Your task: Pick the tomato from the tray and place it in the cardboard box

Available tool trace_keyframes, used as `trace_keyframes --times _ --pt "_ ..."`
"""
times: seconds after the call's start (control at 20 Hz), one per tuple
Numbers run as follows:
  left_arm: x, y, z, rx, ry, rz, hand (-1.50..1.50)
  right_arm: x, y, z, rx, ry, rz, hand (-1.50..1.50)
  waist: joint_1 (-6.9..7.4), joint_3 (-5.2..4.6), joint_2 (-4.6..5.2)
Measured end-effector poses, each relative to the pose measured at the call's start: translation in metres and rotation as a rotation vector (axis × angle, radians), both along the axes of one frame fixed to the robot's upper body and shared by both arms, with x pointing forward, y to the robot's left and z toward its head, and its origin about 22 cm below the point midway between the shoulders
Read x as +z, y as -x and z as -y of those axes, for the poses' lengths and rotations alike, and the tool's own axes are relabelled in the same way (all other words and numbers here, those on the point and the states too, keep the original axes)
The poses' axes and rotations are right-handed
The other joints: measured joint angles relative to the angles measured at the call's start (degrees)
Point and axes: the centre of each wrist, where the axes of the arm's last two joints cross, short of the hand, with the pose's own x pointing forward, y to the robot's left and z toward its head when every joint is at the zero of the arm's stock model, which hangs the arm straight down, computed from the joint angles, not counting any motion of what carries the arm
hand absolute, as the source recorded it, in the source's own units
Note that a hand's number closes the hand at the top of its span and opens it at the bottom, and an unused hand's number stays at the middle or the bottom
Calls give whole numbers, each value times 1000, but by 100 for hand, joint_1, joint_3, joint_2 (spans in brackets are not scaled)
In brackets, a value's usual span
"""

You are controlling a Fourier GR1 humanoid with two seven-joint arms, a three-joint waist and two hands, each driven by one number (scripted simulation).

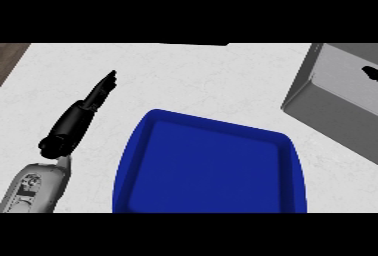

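Note:
A blue tray [148, 150] lies on the white counter at lower centre, and no tomato shows in it. A grey box [332, 100] with a dark handle slot stands at the right edge; I see its outer walls and part of its inside. My left hand [81, 112] rests at the left of the tray, seen edge-on, its fingers straight and pointing away toward the far side, holding nothing. My right hand does not appear in the head view.
The white counter [207, 75] stretches between the tray and the far edge. A strip of brown floor [11, 57] shows past the counter's left corner.

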Motion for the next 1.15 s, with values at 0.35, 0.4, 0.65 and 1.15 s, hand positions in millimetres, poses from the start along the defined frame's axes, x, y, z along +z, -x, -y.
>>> trace_keyframes --times 0.35,0.4,0.65,1.15 --pt "7 0 -4 -8 1 2 0 -7 10 29 132 -72 -108 -150 31 10 5" --pt "4 1 -3 -8 0 3 0 -9 10 31 153 -104 -90 -150 28 11 7" --pt "7 2 -4 0 2 -2 0 -6 6 31 202 -469 101 -150 -11 24 -15" --pt "9 2 2 -6 6 10 0 -12 27 67 -35 -1084 289 -150 40 24 43"
